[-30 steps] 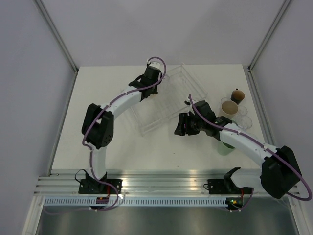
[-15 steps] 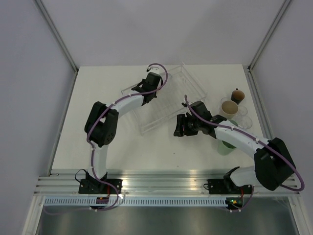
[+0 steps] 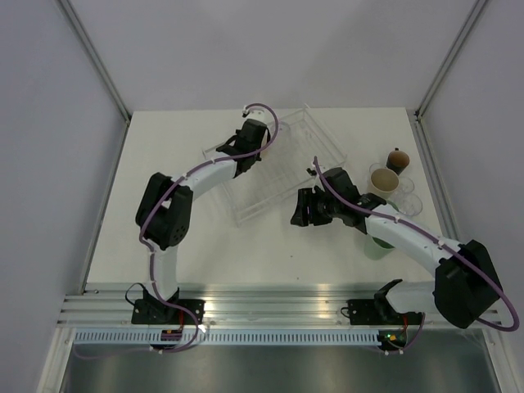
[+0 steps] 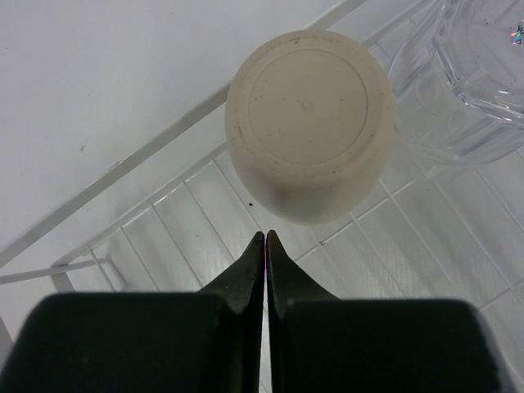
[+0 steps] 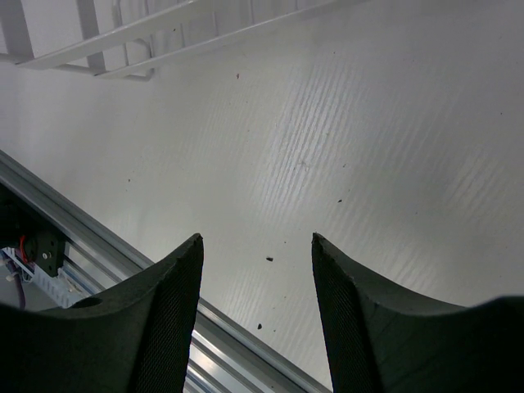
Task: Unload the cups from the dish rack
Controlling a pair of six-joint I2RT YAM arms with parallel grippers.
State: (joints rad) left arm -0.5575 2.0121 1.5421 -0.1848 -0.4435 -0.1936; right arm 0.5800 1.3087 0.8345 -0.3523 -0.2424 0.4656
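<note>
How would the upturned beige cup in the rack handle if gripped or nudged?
The beige cup looks rigid, probably light. Its smooth tapered wall may slip in a pinch. Rim-down on the dish rack it seems stable; a nudge might slide it into the clear cup.

Bright overhead light is streaking a pale sheen across the white bench (image 5: 344, 123); a soft shadow is lying under the upturned beige tapered tumbler (image 4: 307, 123).

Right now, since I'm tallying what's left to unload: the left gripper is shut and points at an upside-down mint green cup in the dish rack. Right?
Only the colour is wrong. The left wrist view shows the left gripper shut and pointing at an upside-down beige cup in the dish rack, not a mint green one.
</note>
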